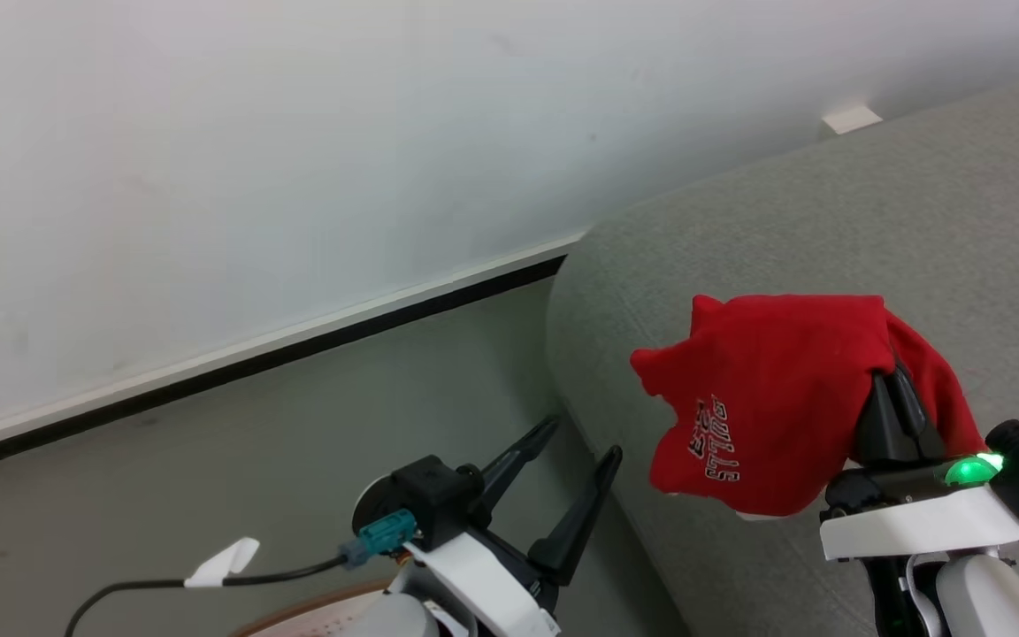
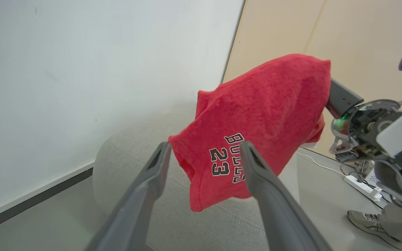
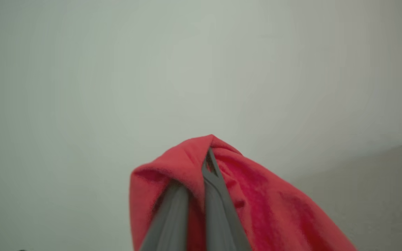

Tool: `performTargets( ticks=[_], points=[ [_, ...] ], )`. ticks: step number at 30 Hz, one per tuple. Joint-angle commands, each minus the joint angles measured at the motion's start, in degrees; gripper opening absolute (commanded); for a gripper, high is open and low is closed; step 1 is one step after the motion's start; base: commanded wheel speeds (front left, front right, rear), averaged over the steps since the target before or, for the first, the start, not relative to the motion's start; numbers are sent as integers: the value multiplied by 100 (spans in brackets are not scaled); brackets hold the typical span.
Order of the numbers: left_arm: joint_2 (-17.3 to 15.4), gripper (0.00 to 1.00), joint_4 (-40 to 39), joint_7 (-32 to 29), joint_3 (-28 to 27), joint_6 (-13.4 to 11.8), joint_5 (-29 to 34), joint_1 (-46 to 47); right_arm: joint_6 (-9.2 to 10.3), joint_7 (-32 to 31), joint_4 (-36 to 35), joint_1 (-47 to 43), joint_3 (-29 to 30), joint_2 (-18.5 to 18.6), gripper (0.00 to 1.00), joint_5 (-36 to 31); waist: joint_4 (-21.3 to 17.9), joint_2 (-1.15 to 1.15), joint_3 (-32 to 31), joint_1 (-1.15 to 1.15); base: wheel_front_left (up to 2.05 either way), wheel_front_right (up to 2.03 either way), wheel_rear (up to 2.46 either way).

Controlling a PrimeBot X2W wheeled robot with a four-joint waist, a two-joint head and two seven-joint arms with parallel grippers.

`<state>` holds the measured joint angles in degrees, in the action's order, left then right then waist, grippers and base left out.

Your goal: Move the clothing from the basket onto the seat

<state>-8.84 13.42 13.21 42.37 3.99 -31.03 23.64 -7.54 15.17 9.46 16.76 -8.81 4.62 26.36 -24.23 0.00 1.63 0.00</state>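
Note:
A bright red jersey, the clothing (image 1: 766, 398), hangs draped over my right gripper (image 3: 208, 153), which is shut on its fabric; the dark fingers (image 1: 894, 416) disappear under the cloth. It hangs just above the grey seat (image 1: 828, 221), near the seat's rounded corner. The left wrist view shows the jersey (image 2: 257, 115) with "23" lettering, clear of the seat (image 2: 127, 164) below. My left gripper (image 1: 584, 438) stands open and empty to the jersey's left, beside the seat's edge. A piece of the basket's brown rim (image 1: 284, 619) peeks in at the bottom edge.
A white wall with a black baseboard (image 1: 253, 363) runs behind the grey floor. A black cable with a white tag (image 1: 222, 562) trails from my left wrist. In the left wrist view a person's shoe (image 2: 366, 219) and a power strip (image 2: 361, 184) lie on the floor.

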Motion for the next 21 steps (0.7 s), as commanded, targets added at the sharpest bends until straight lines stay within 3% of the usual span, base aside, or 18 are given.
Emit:
performTargets(
  ticks=[1, 5, 12, 21],
  points=[
    [-51, 100, 26, 65, 3, -17, 97, 56, 10, -4, -40, -99, 27, -41, 0, 65, -409, 0, 101, 0, 0, 0, 0],
    [-63, 100, 86, 82, 12, -73, 168, 74, 10, -3, -80, -183, 24, -70, 0, 162, -617, 0, 151, 0, 0, 0, 0],
    [-22, 100, 224, 95, 64, -44, 219, 176, 10, -3, -111, -168, 64, -79, 0, 117, -652, 0, 247, 0, 0, 0, 0],
    [-125, 100, 207, 123, 42, -85, 364, 339, 10, -3, 351, 643, -213, 260, 0, 153, -588, 0, 643, 0, 0, 0, 0]
  ],
)
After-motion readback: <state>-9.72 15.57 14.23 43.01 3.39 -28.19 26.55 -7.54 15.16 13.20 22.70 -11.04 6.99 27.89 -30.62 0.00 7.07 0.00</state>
